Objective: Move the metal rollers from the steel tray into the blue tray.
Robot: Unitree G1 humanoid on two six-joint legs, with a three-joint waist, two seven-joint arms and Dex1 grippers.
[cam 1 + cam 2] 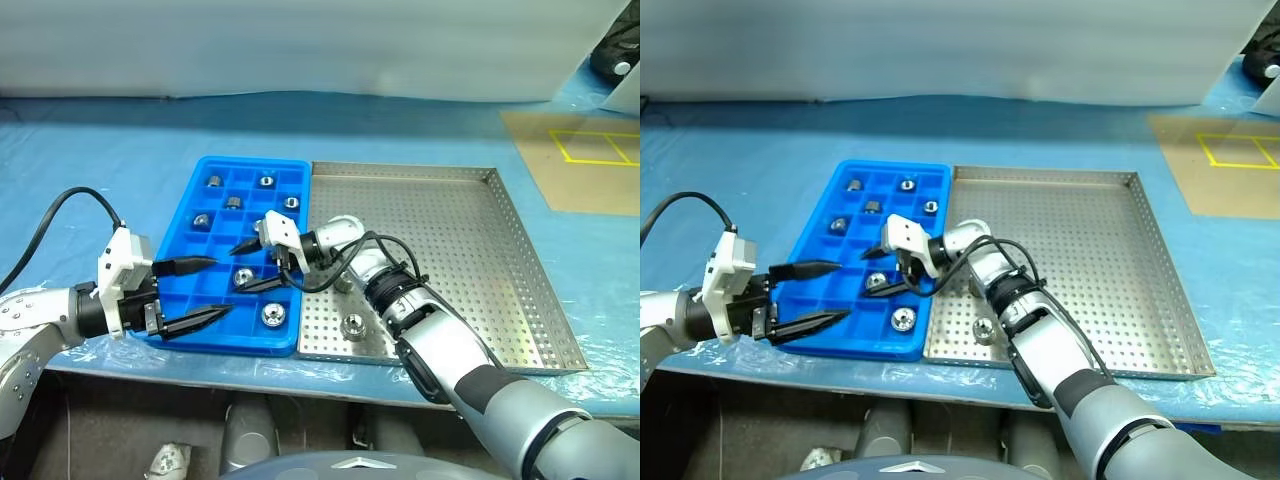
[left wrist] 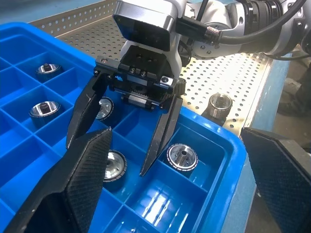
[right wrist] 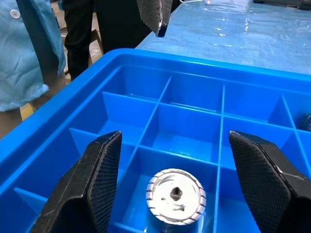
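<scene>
Right tool (image 1: 256, 266) hangs over the blue tray (image 1: 205, 170), fingers spread apart w/ nothing between them; in its wrist view one metal roller (image 3: 175, 195) sits in the compartment directly below the gap, untouched by either finger. Left tool (image 1: 203, 292) is at the blue tray's near-left corner, fingers wide, also holding nothing, its tips reaching in over the tray's edge.

Metal rollers in the blue tray: three in the far rows (image 1: 214, 181) (image 1: 266, 181) (image 1: 290, 203), two more along the left side (image 1: 233, 203) (image 1: 200, 220), one under the right tool (image 1: 243, 277) and one in the near-right compartment (image 1: 272, 315) (each in its own cell, as far as can be seen).

Steel tray (image 1: 470, 300) lies just right of the blue tray, rims touching or nearly so. One roller (image 1: 352, 324) stands on its perforated floor near the front-left corner; another (image 1: 343, 285) shows partly behind the right arm's wrist, also on the steel floor.

Both trays rest on a counter (image 1: 100, 150) covered w/ blue sheeting. Yellow tape lines (image 1: 590, 148) mark a brown panel at far right. In the right wrist view a person in a light blue coat (image 3: 24, 53) stands beyond the counter.
</scene>
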